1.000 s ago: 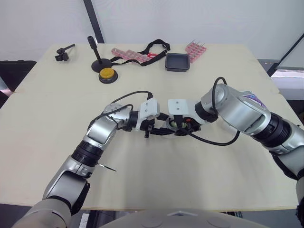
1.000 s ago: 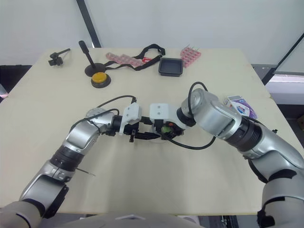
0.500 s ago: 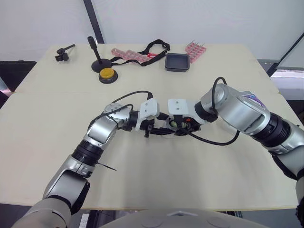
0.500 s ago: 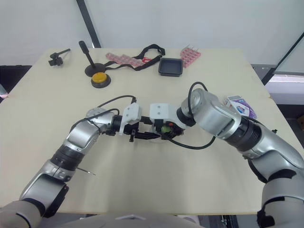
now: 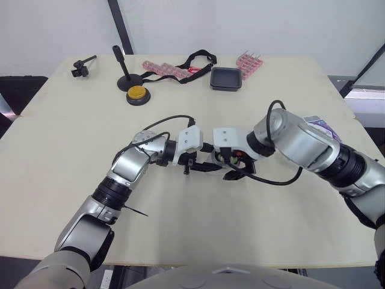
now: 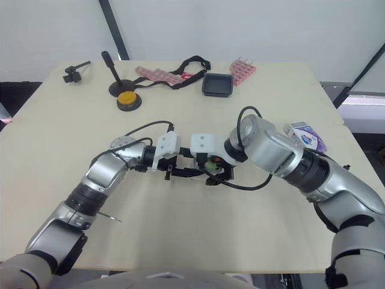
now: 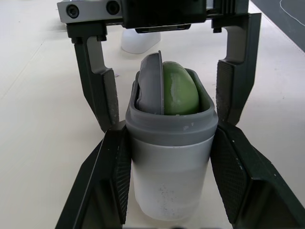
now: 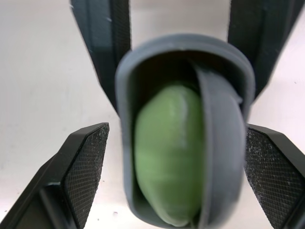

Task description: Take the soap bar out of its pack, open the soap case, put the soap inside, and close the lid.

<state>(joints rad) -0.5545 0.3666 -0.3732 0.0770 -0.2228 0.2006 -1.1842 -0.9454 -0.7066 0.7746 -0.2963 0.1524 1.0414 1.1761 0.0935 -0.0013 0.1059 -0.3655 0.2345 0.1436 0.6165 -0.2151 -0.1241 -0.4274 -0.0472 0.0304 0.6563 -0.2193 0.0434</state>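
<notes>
So the left pincer is clamped around the soap case, a rounded tub with a frosted, whitish translucent body and a thick matte grey rim, and its black fingers press flat on both sides of the body. The case sits out over the middle of the pale beige matte table, between the two pincers, which point at each other. The smooth, domed green soap bar is down inside the open mouth of the case. A thin grey plastic flap stands on edge right beside it in the same opening, and I can't tell if that's the lid. The right pincer is spread wide around the rim end of the case, with its cross-hatched rubbery pads out on either side, gripping nothing. The purple and white cardboard soap pack lies flat near the table's right edge, well apart from all this. Along the far side of the table there's a square black tray, a round yellow button on a black base, a short black post on a round foot and a black strap.
</notes>
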